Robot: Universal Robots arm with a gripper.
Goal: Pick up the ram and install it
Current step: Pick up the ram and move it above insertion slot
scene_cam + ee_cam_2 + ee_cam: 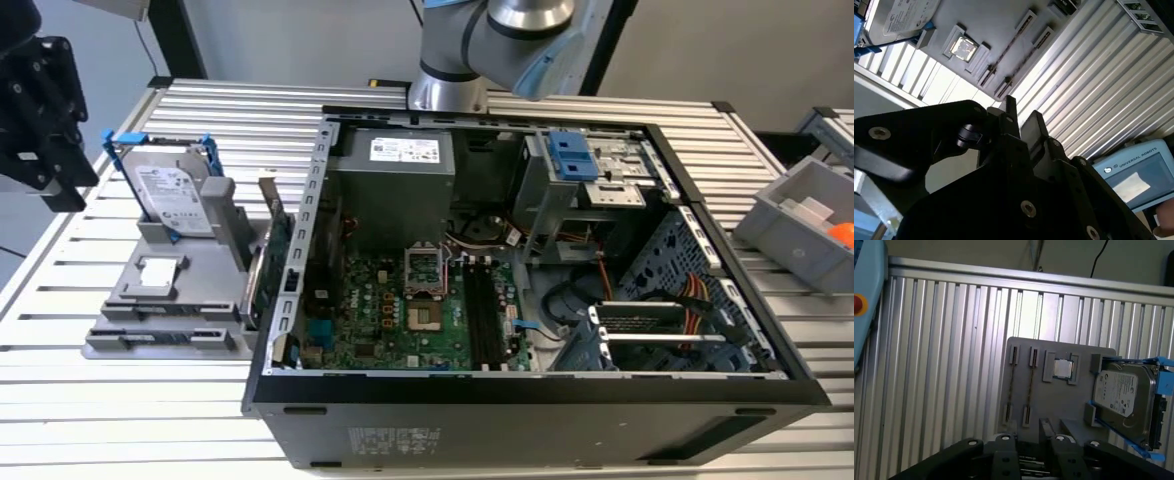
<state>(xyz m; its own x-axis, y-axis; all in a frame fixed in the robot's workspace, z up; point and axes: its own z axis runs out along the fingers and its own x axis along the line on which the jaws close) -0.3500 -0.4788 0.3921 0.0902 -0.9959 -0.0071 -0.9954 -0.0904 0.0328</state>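
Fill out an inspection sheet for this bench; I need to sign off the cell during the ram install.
Surface: slatted metal table bearing an open computer case and a grey holder.
Job's things: what look like two ram sticks stand on edge in the holder's slots, untouched.
Clutter: hard drive in a blue frame and a chip on the holder; green card upright between holder and case.
Gripper: gripper hangs above the table, apart from the holder.
Cables: coloured wires inside the case.
Surroundings: grey bin at the exterior view's right; teach pendant.
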